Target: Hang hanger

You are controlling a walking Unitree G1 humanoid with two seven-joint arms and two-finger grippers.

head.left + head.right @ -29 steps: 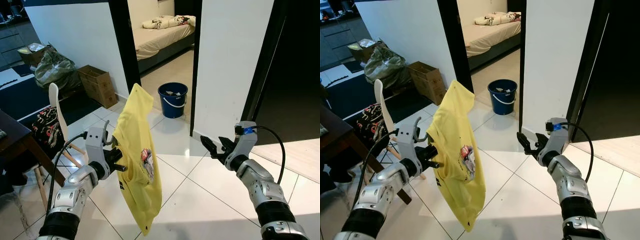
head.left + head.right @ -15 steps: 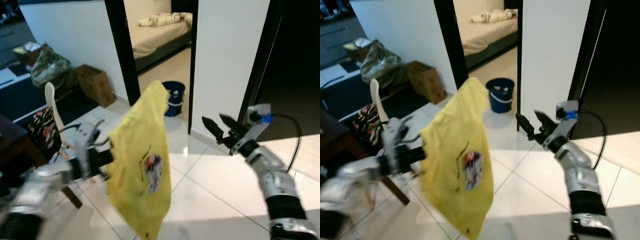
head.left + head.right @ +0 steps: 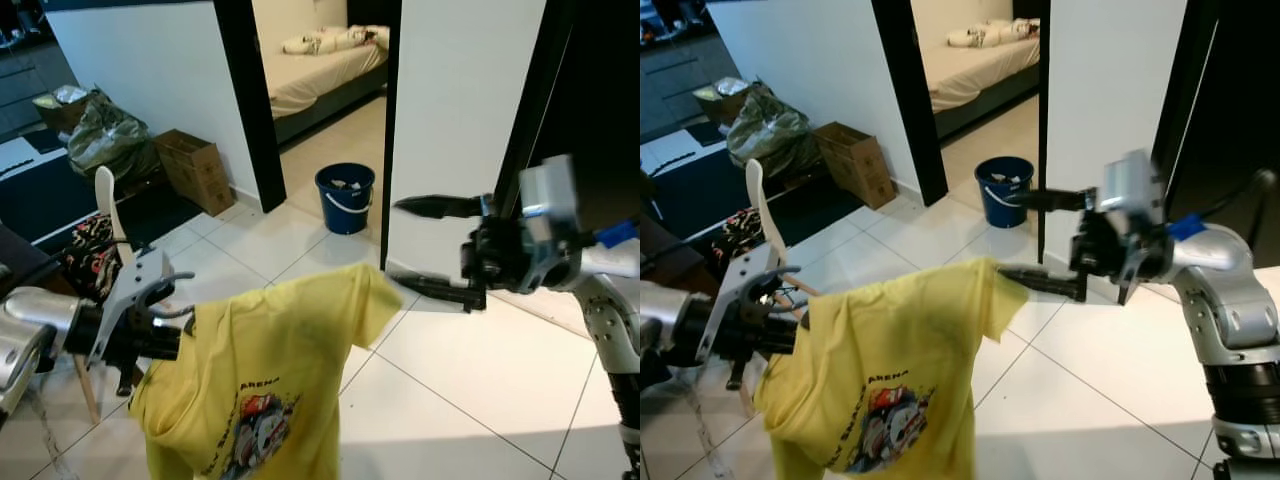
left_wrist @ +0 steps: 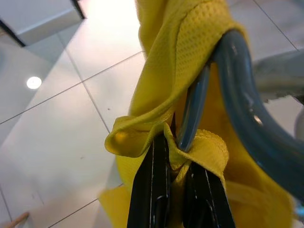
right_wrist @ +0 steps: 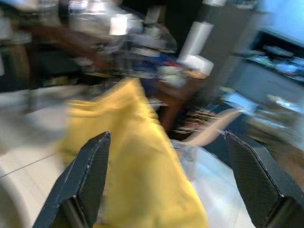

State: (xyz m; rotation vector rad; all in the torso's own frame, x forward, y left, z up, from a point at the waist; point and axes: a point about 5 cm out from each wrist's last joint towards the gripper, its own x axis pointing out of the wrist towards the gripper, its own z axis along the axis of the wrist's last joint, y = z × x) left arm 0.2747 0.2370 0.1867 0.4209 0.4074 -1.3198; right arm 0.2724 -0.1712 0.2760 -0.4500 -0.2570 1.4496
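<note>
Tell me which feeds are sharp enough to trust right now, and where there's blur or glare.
Left and right eye views: mostly sharp, the right gripper slightly smeared, sun glare on the floor tiles. Left wrist view: crisp on the yellow shirt and hanger pinched in the left gripper, with a lamp reflection on the tiles. Right wrist view: heavily motion-blurred; the shirt and the room behind are smeared.

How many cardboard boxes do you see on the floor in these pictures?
2: the open cardboard box stands on the floor against the white wall, left of the bedroom doorway, beside a full green bag, and another is behind the bag. Others may be hidden.
</note>
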